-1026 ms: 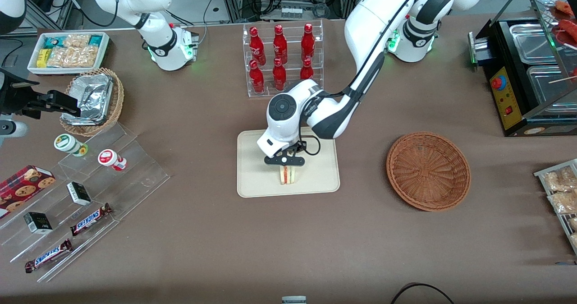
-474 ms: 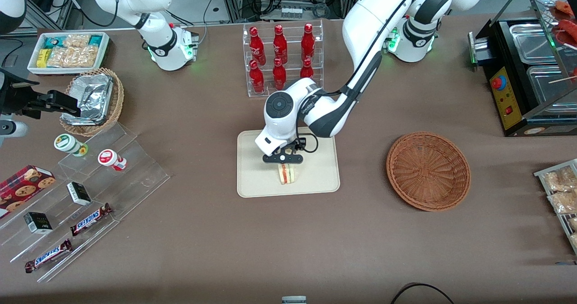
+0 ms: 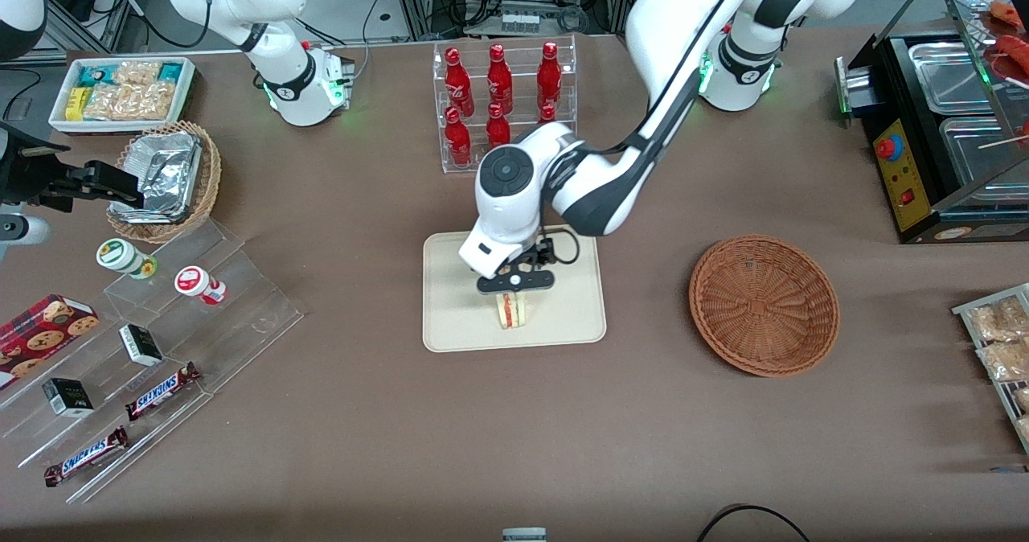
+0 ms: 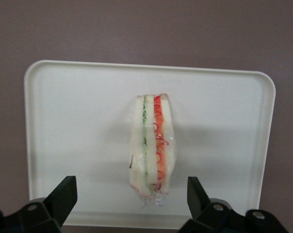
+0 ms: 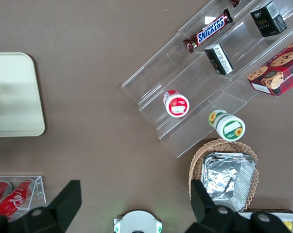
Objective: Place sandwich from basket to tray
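The sandwich [image 3: 512, 310] [image 4: 152, 145], a wrapped white wedge with green and red filling, stands on its edge on the cream tray [image 3: 450, 317] [image 4: 63, 121], at about the tray's middle. My left gripper [image 3: 514, 283] [image 4: 130, 190] hangs well above it, open, its black fingers [image 4: 66, 191] apart on either side of the sandwich without touching it. The reddish-brown wicker basket [image 3: 764, 305] lies empty toward the working arm's end of the table. A corner of the tray [image 5: 15, 97] also shows in the right wrist view.
A clear rack of red bottles [image 3: 502, 104] stands farther from the front camera than the tray. Toward the parked arm's end are acrylic steps with snacks [image 3: 153, 341] and a light wicker basket with foil containers [image 3: 165, 180]. A black food warmer [image 3: 940, 124] sits at the working arm's end.
The left arm's wrist and elbow have risen a little, carrying the gripper up from the sandwich. The sandwich stays where it was on the tray.
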### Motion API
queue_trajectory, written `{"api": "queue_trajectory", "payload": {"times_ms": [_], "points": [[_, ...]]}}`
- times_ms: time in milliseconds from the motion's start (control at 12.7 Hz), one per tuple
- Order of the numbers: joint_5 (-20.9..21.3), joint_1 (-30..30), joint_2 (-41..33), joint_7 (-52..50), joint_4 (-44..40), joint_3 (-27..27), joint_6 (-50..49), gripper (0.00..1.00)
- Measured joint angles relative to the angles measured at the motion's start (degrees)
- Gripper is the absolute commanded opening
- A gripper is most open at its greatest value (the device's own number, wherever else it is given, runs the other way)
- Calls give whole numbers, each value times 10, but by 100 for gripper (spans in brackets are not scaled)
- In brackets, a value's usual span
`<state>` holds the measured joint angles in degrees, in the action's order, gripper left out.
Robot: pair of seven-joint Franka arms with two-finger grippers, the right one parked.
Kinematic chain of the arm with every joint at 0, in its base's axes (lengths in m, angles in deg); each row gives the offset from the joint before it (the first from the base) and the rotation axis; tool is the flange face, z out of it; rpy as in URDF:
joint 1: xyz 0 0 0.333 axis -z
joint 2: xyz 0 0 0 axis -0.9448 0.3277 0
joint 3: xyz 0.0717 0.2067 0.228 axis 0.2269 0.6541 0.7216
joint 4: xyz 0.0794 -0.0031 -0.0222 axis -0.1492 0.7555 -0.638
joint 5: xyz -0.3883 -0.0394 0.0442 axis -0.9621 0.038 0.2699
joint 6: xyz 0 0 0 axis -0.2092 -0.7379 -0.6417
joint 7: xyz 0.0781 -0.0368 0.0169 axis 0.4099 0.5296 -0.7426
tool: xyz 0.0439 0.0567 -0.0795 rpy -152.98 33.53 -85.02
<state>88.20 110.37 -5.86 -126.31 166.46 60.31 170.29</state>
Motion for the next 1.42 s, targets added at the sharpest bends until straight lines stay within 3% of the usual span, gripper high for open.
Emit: {"api": "queue_trajectory", "payload": {"times_ms": [632, 1026, 1421], "points": [[0, -92, -139, -3, 45, 4, -99, 100], [-5, -192, -273, 112, 164, 5, -109, 100], [-15, -280, -322, 241, 185, 6, -155, 100]]}}
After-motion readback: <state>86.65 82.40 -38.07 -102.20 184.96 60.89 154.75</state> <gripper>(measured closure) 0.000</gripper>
